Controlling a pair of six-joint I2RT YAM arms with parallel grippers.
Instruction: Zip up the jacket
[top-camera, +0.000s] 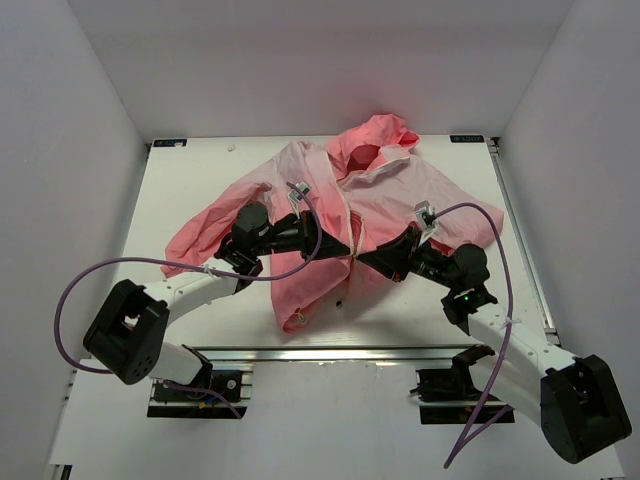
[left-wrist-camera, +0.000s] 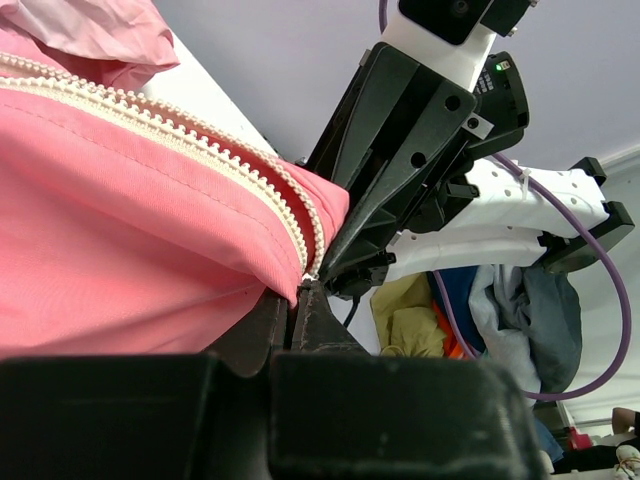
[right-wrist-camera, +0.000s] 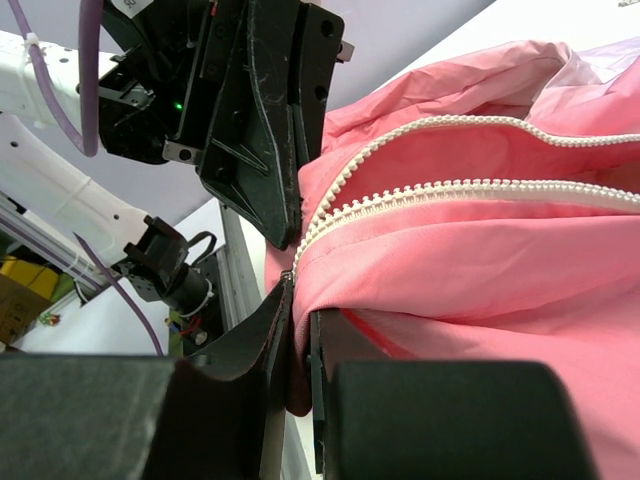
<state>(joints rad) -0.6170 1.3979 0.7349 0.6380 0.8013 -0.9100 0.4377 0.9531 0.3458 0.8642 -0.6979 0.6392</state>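
The jacket (top-camera: 385, 205) lies spread in the middle of the white table (top-camera: 200, 170), hood toward the top of the frame. Its cloth is coral pink at the left sleeve and hem and paler across the chest. The white zipper (right-wrist-camera: 450, 190) is undone, with its two rows of teeth parting toward the right of the right wrist view. The left gripper (top-camera: 338, 246) and right gripper (top-camera: 372, 258) meet tip to tip at mid-front. Each has its fingers pinched together on the cloth at the zipper's lower end.
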